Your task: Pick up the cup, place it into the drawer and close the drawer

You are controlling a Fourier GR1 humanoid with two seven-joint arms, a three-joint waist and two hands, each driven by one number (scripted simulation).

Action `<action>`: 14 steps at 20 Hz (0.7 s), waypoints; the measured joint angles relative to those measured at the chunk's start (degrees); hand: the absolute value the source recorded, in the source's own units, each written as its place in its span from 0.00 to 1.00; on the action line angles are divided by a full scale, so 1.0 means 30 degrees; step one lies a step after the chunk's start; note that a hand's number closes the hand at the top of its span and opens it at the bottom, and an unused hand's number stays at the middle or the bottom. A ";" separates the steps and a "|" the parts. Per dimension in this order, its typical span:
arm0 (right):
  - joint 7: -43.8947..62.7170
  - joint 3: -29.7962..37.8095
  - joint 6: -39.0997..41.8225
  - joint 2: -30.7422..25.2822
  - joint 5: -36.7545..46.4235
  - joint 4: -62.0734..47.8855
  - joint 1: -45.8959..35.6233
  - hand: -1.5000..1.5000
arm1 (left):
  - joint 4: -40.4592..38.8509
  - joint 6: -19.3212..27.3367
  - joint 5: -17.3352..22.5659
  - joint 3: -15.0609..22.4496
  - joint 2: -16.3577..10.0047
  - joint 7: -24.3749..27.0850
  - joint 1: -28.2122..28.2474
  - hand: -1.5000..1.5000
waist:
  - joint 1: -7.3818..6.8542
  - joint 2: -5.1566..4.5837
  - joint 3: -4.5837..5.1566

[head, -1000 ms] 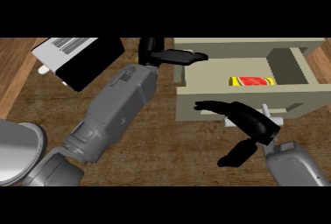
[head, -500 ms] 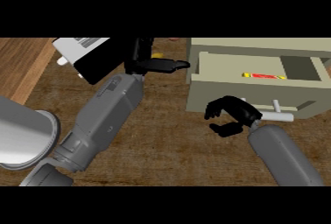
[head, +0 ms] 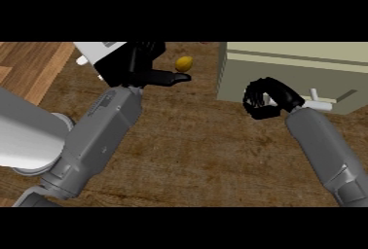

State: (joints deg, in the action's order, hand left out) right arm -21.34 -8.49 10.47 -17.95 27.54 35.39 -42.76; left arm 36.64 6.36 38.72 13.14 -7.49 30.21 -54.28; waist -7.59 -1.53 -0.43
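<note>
Since the head view is the only feed I have, everything here comes from it. My right hand (head: 267, 99) sits against the front of the drawer (head: 287, 78), fingers curled into a narrow fist with nothing that I can see inside them. It is just beside the near end of the white handle (head: 321, 103), and I cannot tell whether it touches it.

The drawer front looks flush with the beige cabinet and no open compartment shows, so I judge the closing step to be at or very near its end. The cup shows nowhere: not on the counter (head: 194, 151), not in either hand. My reading is that it lies inside the drawer, hidden by the front, but that is a judgement only.

My left hand (head: 147, 65) rests at the top of the view, open, thumb out to the side, holding nothing. It is in front of a white and black appliance (head: 97, 51), and a small yellow object (head: 184, 63) lies near the thumb but apart from it.

Next I would check the drawer's edge for a gap. If there is one, a short straight push with the right knuckles, clear of the handle, should close it. If there is none, I would pull that hand away.
</note>
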 measured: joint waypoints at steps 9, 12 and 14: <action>-0.1038 0.1374 0.1159 -0.0228 -0.1448 -0.1471 -0.0692 1.00 | 0.1108 -0.1163 0.0013 0.0246 -0.0939 -0.0479 0.1098 0.00 | -0.0455 -0.0012 -0.0084; -0.1106 0.1442 0.2044 -0.0475 -0.1720 -0.1436 -0.0616 1.00 | 0.1366 -0.1489 0.0060 0.0280 -0.1127 -0.0590 0.1320 0.00 | -0.0589 -0.0055 -0.0087; -0.1086 0.1569 0.2565 -0.0622 -0.1995 -0.1347 -0.0567 1.00 | 0.1488 -0.1746 0.0081 0.0319 -0.1272 -0.0685 0.1464 0.00 | -0.0693 -0.0096 -0.0116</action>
State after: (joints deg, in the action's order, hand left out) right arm -24.59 -3.78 18.16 -19.82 21.55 31.35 -44.46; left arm 41.11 1.12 38.96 14.10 -11.31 28.15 -49.89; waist -9.67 -1.82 -0.78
